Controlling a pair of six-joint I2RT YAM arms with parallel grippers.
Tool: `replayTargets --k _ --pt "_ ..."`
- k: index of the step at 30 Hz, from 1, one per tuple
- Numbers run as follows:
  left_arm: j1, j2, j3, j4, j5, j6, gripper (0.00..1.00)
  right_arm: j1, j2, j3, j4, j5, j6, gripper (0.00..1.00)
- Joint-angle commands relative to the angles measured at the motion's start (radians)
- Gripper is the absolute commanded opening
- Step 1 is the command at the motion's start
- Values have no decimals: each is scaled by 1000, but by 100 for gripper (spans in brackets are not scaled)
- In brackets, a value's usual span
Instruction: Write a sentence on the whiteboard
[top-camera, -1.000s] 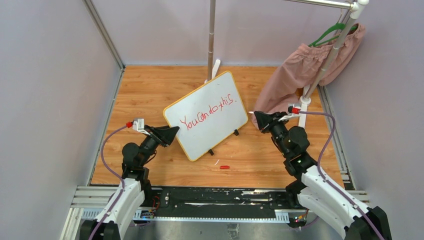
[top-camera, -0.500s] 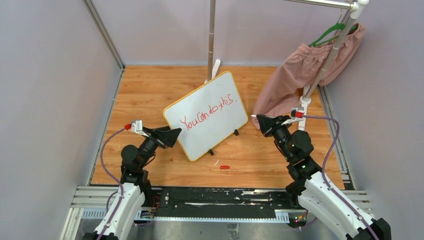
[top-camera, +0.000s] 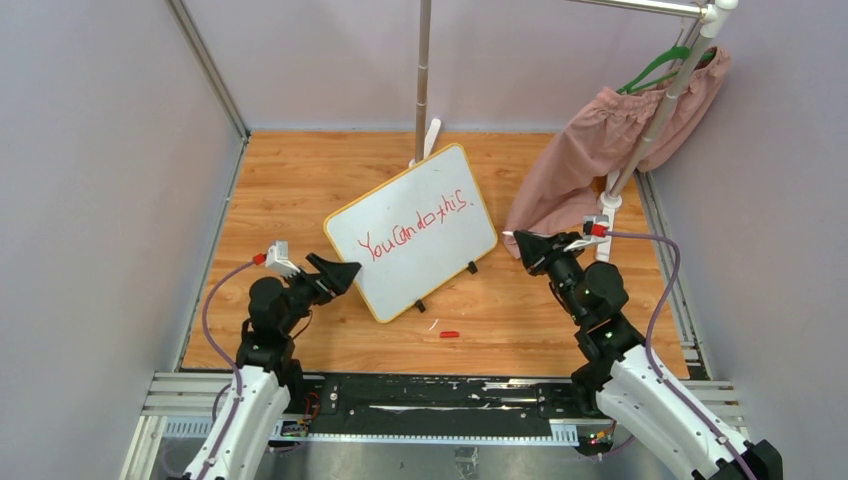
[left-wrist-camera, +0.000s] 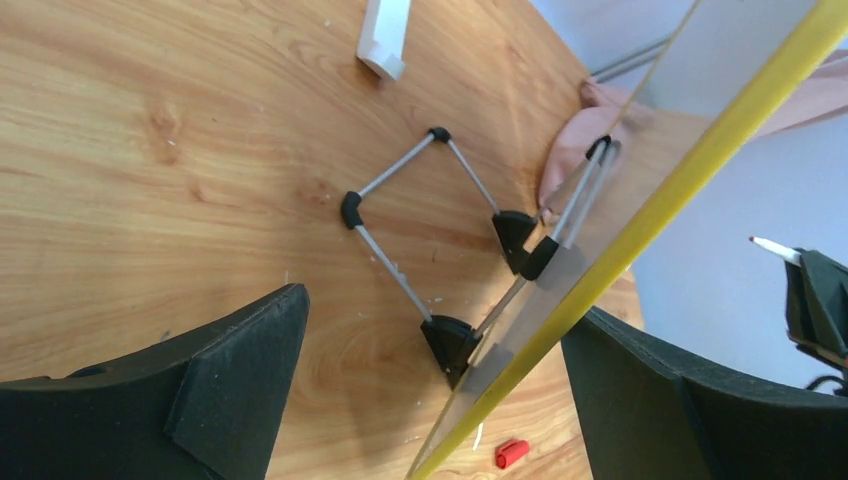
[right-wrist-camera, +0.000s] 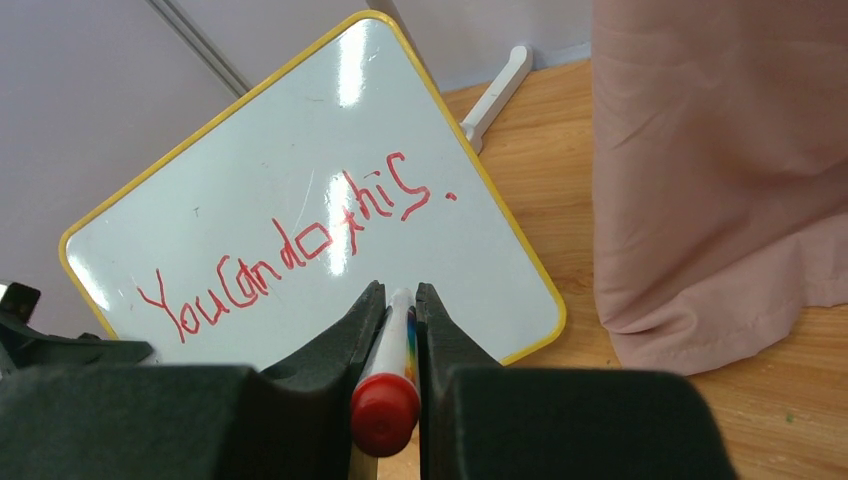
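The whiteboard (top-camera: 412, 232) stands propped mid-tabletop with the sentence (top-camera: 415, 228) looking finished. The right fingers (right-wrist-camera: 400, 310) are clamped on the red marker (right-wrist-camera: 388, 385), just off the board, while the left fingers (left-wrist-camera: 430, 360) are spread wide around its yellow rim without gripping. I'd back both arms away slowly so nothing clips the stand, then recap with the cap (top-camera: 450, 333) lying near the front.

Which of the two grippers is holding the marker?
The right gripper: it is shut on the marker. The left gripper is open, holding nothing.
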Motion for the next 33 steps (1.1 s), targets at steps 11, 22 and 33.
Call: replayTargets --k 11,22,33 --pt "-4 42 294 -424 -92 134 100 -11 17 32 16 -23 -7 0" --pt "-4 106 580 -630 -229 165 100 -11 23 52 -1 -36 1 0" --pt "-5 158 927 -785 -601 291 100 -11 47 104 -34 -113 -15 0"
